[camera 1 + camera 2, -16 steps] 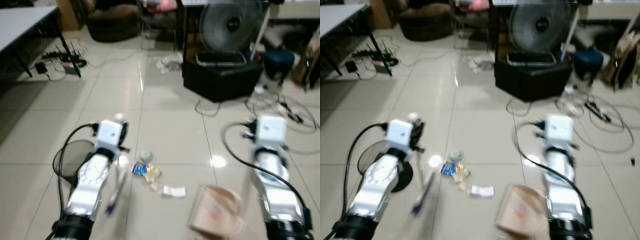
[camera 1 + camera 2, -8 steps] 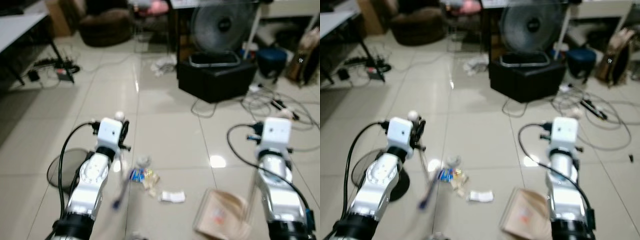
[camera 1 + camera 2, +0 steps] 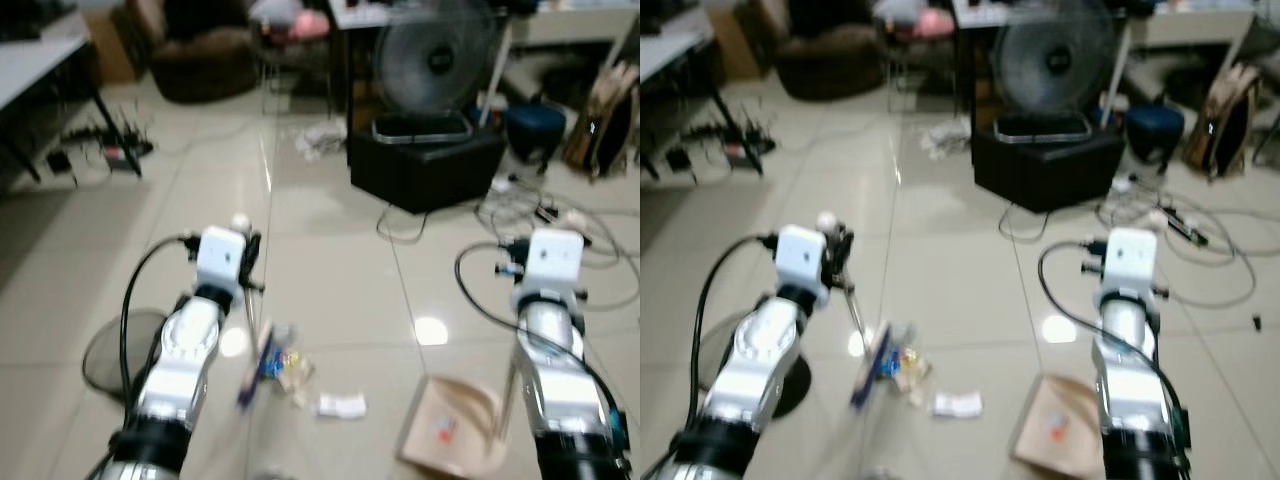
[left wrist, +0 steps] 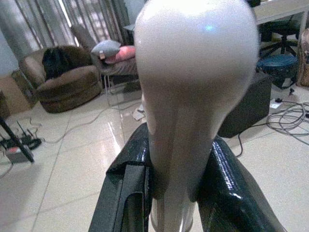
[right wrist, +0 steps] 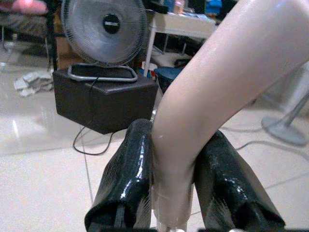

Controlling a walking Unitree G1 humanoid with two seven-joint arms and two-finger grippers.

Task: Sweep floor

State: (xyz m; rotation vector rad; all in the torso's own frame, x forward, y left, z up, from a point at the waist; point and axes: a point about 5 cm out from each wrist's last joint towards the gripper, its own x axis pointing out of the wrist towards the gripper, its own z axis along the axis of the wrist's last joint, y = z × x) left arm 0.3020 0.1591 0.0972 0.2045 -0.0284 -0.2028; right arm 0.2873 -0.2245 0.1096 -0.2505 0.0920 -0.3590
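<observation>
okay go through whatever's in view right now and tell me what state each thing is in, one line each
Left gripper: fingers shut on the pale broom handle.
Right gripper: fingers shut on the beige dustpan handle.
Blue-bristled broom head: down at the litter.
Beige dustpan: resting on the tiles.
Small pile of wrappers and paper scraps: loose on the floor, not in the dustpan.

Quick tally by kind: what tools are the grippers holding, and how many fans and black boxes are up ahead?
Brooms: 1, the broom in the left gripper
Dustpans: 1, the dustpan in the right gripper
Fans: 1, the fan
Black boxes: 1, the black box
Total: 4
</observation>
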